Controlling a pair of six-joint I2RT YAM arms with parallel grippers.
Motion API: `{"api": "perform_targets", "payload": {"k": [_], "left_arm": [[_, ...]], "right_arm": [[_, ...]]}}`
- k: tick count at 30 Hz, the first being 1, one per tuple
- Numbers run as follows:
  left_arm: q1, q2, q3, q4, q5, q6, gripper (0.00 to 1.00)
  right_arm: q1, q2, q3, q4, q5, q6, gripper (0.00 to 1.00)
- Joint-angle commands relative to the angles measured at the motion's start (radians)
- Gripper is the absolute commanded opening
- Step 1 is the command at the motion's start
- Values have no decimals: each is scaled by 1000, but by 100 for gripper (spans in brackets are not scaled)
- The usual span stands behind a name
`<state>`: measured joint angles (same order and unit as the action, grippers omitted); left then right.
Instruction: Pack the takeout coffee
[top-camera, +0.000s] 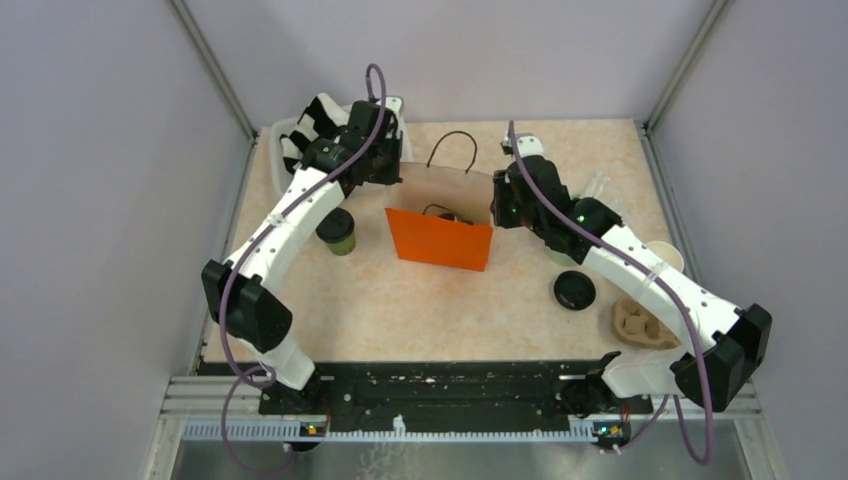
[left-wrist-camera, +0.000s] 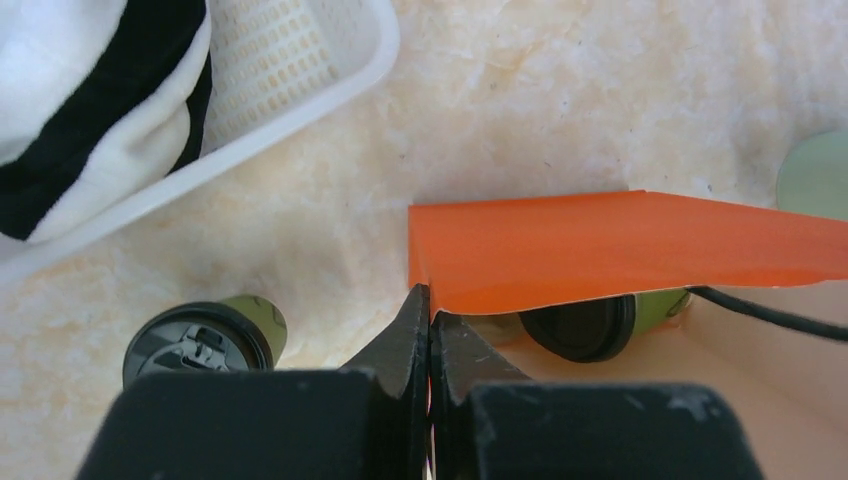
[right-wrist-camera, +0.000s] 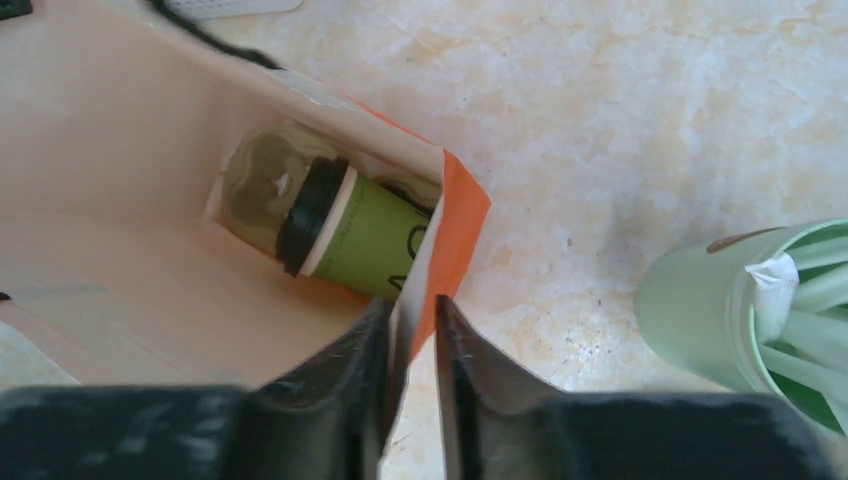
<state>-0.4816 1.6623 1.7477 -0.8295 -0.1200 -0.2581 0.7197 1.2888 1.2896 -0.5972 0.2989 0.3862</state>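
Observation:
An orange paper bag (top-camera: 440, 245) stands open in the middle of the table. One takeout coffee cup (right-wrist-camera: 360, 235), green with a black lid, lies on its side in the bottom of the bag. A second lidded cup (top-camera: 338, 230) stands on the table left of the bag. My left gripper (left-wrist-camera: 430, 295) is shut on the bag's (left-wrist-camera: 620, 250) left rim corner, with the standing cup (left-wrist-camera: 205, 340) below it. My right gripper (right-wrist-camera: 412, 300) straddles the bag's right wall, jaws slightly parted, the paper loose between them.
A pale mint tumbler of white straws (right-wrist-camera: 700, 310) stands right of the bag. A loose black lid (top-camera: 574, 290) and a pulp cup carrier (top-camera: 640, 325) lie near the right arm. A white basket (left-wrist-camera: 300, 100) with black-and-white cloth sits at the back left.

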Motion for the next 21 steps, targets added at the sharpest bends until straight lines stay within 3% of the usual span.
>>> {"api": "perform_targets", "payload": {"k": [1, 4, 8, 12, 16, 21], "left_arm": [[1, -119, -65, 191, 34, 86, 0], [-1, -205, -173, 298, 69, 102, 0], [-1, -308, -308, 404, 65, 105, 0], [0, -376, -399, 472, 73, 89, 0], [-1, -429, -485, 540, 113, 65, 0], [-1, -469, -558, 596, 150, 40, 0]], "right_arm": [[9, -34, 56, -31, 71, -116, 31], [11, -57, 90, -86, 26, -244, 54], [9, -90, 179, -218, -85, -378, 64], [26, -117, 291, -330, -356, -534, 64], [169, -109, 356, -309, -391, -623, 62], [292, 3, 419, -201, -478, -547, 47]]}}
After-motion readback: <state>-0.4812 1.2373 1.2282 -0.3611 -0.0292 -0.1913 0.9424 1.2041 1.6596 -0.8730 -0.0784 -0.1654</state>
